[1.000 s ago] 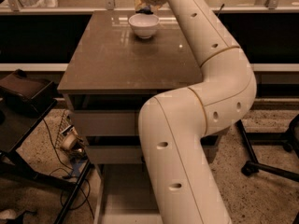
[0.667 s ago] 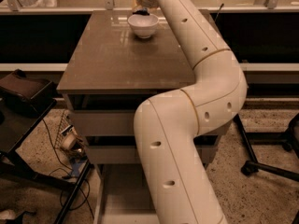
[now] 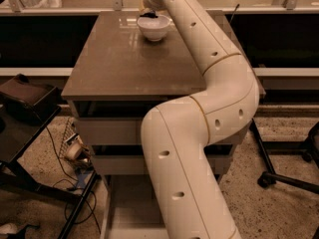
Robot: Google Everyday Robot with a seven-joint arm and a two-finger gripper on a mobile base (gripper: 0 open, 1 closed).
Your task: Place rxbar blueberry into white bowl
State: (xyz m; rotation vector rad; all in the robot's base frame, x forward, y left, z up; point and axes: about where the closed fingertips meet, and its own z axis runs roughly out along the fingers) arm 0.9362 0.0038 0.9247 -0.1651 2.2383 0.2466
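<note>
Near: the arm (image 3: 199,148) comes up from the bottom of the view in front of the table's near edge. It bends at an elbow by the near right corner and runs up the right side toward the far edge. On the floor left of the table are a black stand (image 3: 25,103) and loose cables (image 3: 75,183).

Middle: table (image 3: 114,59), brown top. The bowl is the only thing seen standing on it.

Far: white bowl (image 3: 154,30), upright, close to the far edge and roughly midway between the two far corners. The pincer (image 3: 147,8) hangs directly over the far left part of the bowl's rim. Whether it is open, closed or gripping cannot be told from this view.

The bar (image 3: 148,15) shows as a small dark shape at the bowl's mouth, just under the pincer. It is either dipping into the bowl or touching the rim. Whether it already rests inside or hangs from the pincer cannot be told.

Progress, as a judgement: late stage. The bar has reached the bowl, so the carry looks done. What is left is letting go of the bar, if it is still held, and lifting the pincer clear without tipping the bowl.
</note>
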